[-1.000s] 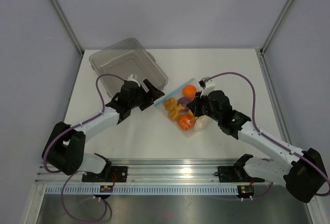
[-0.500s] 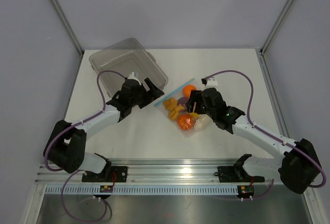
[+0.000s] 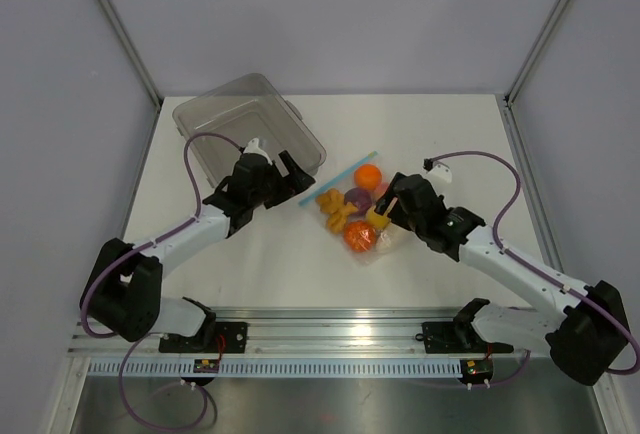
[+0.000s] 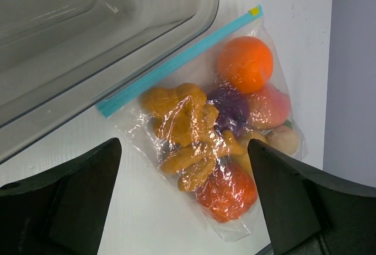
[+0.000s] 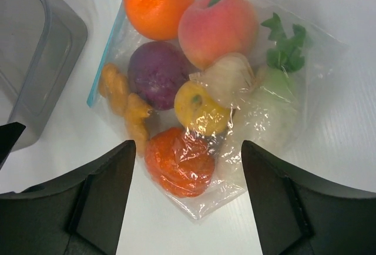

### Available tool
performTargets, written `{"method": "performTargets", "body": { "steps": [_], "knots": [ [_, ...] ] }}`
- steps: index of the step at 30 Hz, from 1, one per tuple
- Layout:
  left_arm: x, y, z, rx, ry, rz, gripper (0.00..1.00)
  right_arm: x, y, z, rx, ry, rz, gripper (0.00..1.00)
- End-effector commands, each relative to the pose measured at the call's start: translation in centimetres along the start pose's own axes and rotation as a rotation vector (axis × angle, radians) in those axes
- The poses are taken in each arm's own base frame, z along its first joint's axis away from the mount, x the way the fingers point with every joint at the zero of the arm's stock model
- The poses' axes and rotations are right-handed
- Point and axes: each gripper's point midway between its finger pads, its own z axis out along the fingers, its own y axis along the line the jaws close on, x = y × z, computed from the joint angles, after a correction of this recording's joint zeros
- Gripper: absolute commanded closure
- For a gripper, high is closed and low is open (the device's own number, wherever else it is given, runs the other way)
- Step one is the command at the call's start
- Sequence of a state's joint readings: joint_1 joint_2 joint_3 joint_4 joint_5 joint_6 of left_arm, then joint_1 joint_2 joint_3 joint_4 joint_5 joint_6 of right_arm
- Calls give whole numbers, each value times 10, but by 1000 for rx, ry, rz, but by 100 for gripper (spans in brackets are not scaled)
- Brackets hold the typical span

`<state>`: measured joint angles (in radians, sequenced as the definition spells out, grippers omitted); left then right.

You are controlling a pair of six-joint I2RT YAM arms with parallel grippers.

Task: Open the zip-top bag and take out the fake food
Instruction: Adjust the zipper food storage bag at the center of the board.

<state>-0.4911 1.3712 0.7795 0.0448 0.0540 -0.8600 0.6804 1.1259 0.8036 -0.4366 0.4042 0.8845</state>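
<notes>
The zip-top bag (image 3: 352,212) lies flat on the white table with the fake food inside. Its light-blue zip strip (image 4: 176,64) runs straight along the edge nearest the tub. Through the plastic I see an orange (image 5: 158,2), a peach (image 5: 217,26), a purple piece (image 5: 155,73), a yellow piece (image 5: 200,107), a red-orange piece (image 5: 179,161) and a white vegetable with green leaves (image 5: 267,108). My left gripper (image 3: 293,178) hangs open just left of the strip, holding nothing. My right gripper (image 3: 381,209) is open over the bag's right side, its jaws wide on either side of the bag's bottom corner.
A rigid clear tub (image 3: 250,129) stands tilted at the back left, its rim close to the zip strip. The metal rail (image 3: 340,339) with the arm bases runs along the near edge. Grey walls close in the back and both sides.
My right gripper has opened from shut and drawn back a little to the right. The left arm has shifted slightly. The bag lies where it was.
</notes>
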Motion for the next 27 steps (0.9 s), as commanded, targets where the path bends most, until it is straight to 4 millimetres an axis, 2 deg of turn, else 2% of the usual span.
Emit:
{"method": "performTargets", "body": {
  "steps": [1, 4, 5, 8, 14, 16, 17, 19, 20, 23, 24, 27],
  "knots": [
    [-30, -28, -14, 70, -104, 47, 7, -1, -15, -6, 48, -38, 128, 20],
    [-32, -27, -17, 69, -117, 52, 6, 9, -23, 0, 70, -24, 131, 17],
    [-31, -28, -17, 70, -116, 55, 6, 18, -25, 3, 87, 14, 116, 17],
    [-32, -27, -17, 68, -113, 62, 6, 32, -23, 12, 95, 77, 86, 16],
    [-32, -33, -20, 92, -113, 72, 5, 46, -21, 37, 136, 121, 28, 16],
    [-33, -32, -21, 91, -117, 75, 5, 50, -20, 42, 140, 139, 9, 19],
    [-34, -32, -22, 90, -120, 76, 5, 53, -18, 45, 142, 151, 1, 28],
    [-35, -33, -23, 91, -123, 78, 5, 52, -16, 47, 131, 149, -13, 35],
    [-34, -32, -23, 88, -123, 80, 5, 51, -16, 45, 122, 147, -19, 45],
    [-35, -32, -24, 87, -124, 82, 5, 45, -13, 41, 101, 128, -37, 64],
    [-35, -32, -24, 87, -124, 82, 5, 43, -12, 40, 95, 124, -50, 78],
    [-36, -34, -25, 92, -125, 90, 5, 40, -10, 36, 74, 123, -88, 100]
  ]
}}
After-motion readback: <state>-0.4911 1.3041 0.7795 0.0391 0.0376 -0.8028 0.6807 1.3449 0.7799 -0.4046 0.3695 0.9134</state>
